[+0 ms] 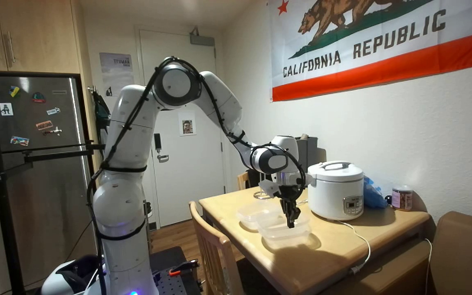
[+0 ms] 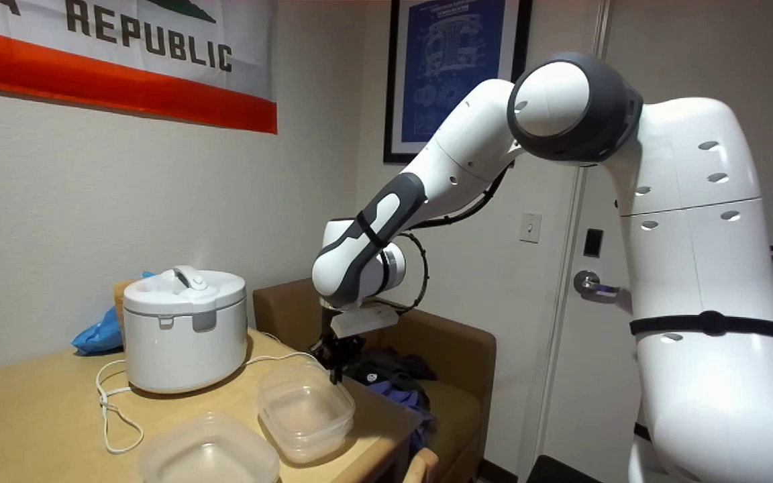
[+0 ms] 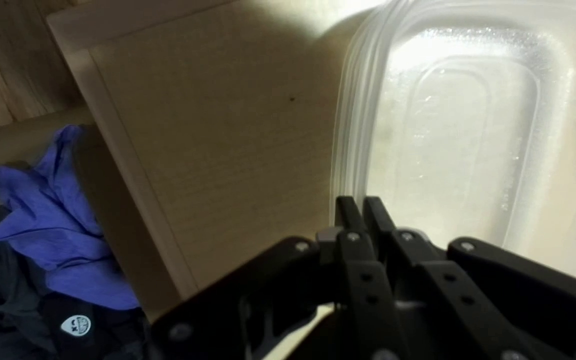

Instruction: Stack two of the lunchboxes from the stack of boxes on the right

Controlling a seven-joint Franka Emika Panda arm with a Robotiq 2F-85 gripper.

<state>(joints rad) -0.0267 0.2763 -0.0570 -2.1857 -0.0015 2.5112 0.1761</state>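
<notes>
The stack of boxes (image 1: 283,241) is a short nested pile of translucent lunchboxes near the table's end. It also shows in an exterior view (image 2: 319,439), and its layered rims show in the wrist view (image 3: 360,90). A separate lunchbox (image 1: 247,215) stands beside it, also in an exterior view (image 2: 209,456). My gripper (image 1: 290,225) points down at the stack's rim, also in an exterior view (image 2: 334,379). In the wrist view my fingers (image 3: 361,200) have only a narrow gap, and the top lunchbox's rim (image 3: 468,135) runs into it. The lower fingertip contact is hidden.
The white rice cooker (image 1: 330,196) stands beside the boxes, with its cord (image 2: 118,422) on the table. A blue bag (image 1: 373,192) and a jar (image 1: 402,198) are behind it. A wooden chair (image 1: 215,241) is at the table's side. Clothes (image 3: 68,225) lie past the table edge.
</notes>
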